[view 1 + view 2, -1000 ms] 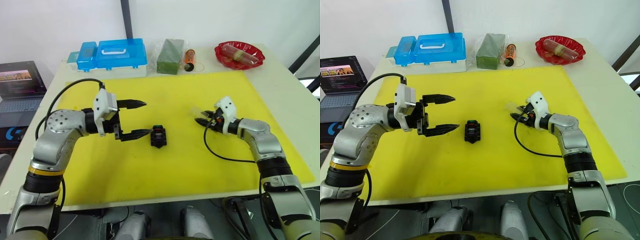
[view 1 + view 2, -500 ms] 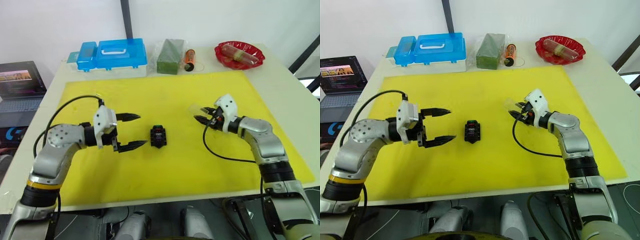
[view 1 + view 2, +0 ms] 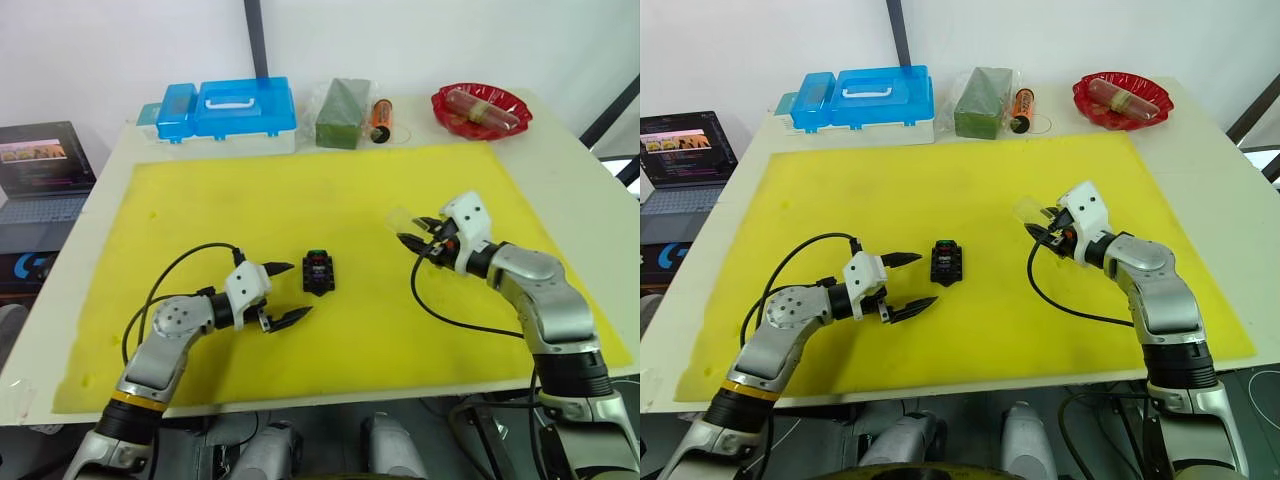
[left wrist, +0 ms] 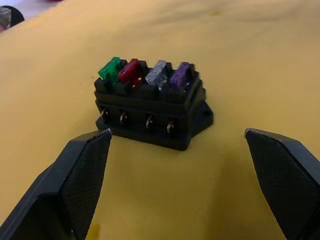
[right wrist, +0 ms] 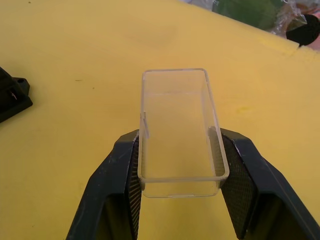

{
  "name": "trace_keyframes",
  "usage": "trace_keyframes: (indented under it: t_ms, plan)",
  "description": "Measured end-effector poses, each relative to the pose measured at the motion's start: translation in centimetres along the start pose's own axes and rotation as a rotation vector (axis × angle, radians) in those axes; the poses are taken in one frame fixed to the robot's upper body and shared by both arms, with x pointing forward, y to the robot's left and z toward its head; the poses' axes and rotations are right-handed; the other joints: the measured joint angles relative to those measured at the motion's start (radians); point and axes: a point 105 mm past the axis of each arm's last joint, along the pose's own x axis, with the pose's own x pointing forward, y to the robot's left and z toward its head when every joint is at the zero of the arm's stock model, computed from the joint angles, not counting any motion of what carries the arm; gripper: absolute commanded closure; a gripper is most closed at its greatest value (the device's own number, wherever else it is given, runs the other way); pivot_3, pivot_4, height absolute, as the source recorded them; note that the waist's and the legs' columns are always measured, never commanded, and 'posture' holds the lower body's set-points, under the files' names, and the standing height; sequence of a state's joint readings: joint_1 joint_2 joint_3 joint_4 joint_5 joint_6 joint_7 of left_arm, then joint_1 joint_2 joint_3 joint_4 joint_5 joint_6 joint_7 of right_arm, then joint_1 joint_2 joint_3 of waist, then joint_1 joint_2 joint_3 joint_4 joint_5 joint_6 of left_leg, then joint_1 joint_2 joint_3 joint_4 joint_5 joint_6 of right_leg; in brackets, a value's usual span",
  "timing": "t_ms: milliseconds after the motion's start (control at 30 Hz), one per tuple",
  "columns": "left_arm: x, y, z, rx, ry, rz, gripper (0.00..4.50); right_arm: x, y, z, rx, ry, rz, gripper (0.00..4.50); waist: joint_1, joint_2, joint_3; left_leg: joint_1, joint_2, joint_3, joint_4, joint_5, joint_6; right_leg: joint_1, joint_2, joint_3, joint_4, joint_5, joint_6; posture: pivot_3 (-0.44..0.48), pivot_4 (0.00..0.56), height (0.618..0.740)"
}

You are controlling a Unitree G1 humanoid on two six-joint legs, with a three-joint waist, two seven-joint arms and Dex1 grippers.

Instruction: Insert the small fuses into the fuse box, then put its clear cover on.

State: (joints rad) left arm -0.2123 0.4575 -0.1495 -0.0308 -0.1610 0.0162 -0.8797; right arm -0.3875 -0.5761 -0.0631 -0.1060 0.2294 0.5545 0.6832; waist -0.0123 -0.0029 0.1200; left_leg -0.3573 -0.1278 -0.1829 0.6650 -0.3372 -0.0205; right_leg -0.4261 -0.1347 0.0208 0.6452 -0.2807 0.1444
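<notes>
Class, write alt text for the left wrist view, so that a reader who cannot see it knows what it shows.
A black fuse box sits on a yellow mat, with four small fuses in a row on top: green, red, pale grey and purple. In the foreground the left pincer is open, one black finger at each side, touching nothing.

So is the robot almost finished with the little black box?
Nearly. All four small fuses, green, red, whitish and purple, already sit in the fuse box on the yellow mat. The right gripper is holding the clear cover in the air, off to the box's right side. The left gripper is open beside the box. Only putting the cover onto the box is left.
</notes>
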Motion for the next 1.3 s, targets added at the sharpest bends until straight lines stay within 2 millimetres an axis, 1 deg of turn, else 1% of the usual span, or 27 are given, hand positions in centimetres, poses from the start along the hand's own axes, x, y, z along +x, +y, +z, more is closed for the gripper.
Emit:
trace_keyframes:
  t_ms: [233,433,533,600,700,767,833,933,1000,1167,1300]
  plan:
    - [0.7,1.4,-0.8,0.038,0.061,0.055,0.00,-0.1,-0.2,0.8,0.002,-0.006,-0.019,2.69,0.002,0.000,0.000,0.000,0.000,0.000,0.000,0.000,0.000,0.000,0.000,0.000,0.000,0.000,0.000,0.000,0.150,0.740]
    - [1.3,3.8,-1.1,0.050,0.086,0.180,0.00,-0.4,-0.5,1.1,0.002,-0.012,-0.046,2.69,0.001,0.000,0.000,0.001,0.000,0.000,0.001,0.000,0.000,0.000,0.000,0.000,0.001,0.000,0.000,0.000,0.150,0.740]
    - [1.1,4.9,-1.1,0.040,0.085,0.245,0.00,-0.4,-0.5,1.2,0.002,-0.012,-0.053,2.69,0.000,0.000,0.000,0.001,0.000,0.000,0.001,0.000,0.000,0.000,0.000,0.000,0.001,0.000,0.000,0.000,0.150,0.740]
    - [1.0,5.1,-1.1,0.028,0.081,0.266,0.00,-0.4,-0.5,1.2,0.002,-0.012,-0.054,2.69,-0.001,0.000,0.000,0.001,0.000,0.000,0.001,0.000,0.000,0.000,0.000,0.000,0.001,0.000,0.000,0.000,0.150,0.740]
    - [0.7,4.4,-1.2,-0.032,0.068,0.243,0.00,-0.5,-0.5,1.2,0.002,-0.010,-0.055,2.69,-0.002,0.000,0.000,0.000,0.000,0.000,0.001,0.000,0.000,0.000,0.000,0.000,0.001,0.000,0.000,0.000,0.150,0.740]
    - [0.0,2.9,-1.3,-0.094,0.067,0.169,0.00,-0.6,-0.4,1.1,0.004,-0.010,-0.055,2.69,-0.003,0.000,0.000,0.000,0.000,0.000,0.000,0.000,0.000,0.000,0.000,0.000,0.001,0.000,0.000,0.000,0.150,0.740]
    - [-0.6,1.9,-1.3,-0.123,0.075,0.115,0.00,-0.6,-0.4,0.7,0.011,-0.003,-0.055,2.69,-0.001,0.000,0.000,0.000,0.000,0.000,0.000,0.000,0.000,0.000,0.000,0.000,0.001,0.000,0.000,0.000,0.150,0.740]
    - [-0.7,1.1,-1.1,-0.139,0.079,0.092,0.00,-0.7,-0.3,0.5,0.016,0.000,-0.053,2.69,0.003,0.000,0.000,0.000,0.000,0.000,0.000,0.000,0.000,0.000,0.000,0.000,0.001,0.000,0.000,0.000,0.150,0.740]
    - [-0.3,1.0,-1.0,-0.149,0.071,0.107,0.00,-0.7,-0.3,0.6,0.012,-0.007,-0.053,2.69,0.004,0.000,0.000,0.000,0.000,0.000,0.000,0.000,0.000,0.000,0.000,0.000,0.000,0.000,0.000,0.000,0.150,0.740]
    - [2.3,-0.2,-0.5,-0.183,0.035,0.137,0.00,-0.7,-0.4,0.6,0.009,-0.011,-0.053,2.69,0.003,0.000,0.000,0.000,0.000,0.000,0.000,0.000,0.000,0.000,0.000,0.000,0.001,0.000,0.000,0.000,0.150,0.740]
    - [3.6,-0.5,-0.2,-0.177,0.038,0.168,0.00,-0.7,-0.4,0.5,0.009,-0.007,-0.054,2.69,0.007,0.000,0.000,0.000,-0.001,0.000,0.001,0.000,0.000,0.001,0.000,0.000,0.000,0.000,0.000,0.000,0.150,0.740]
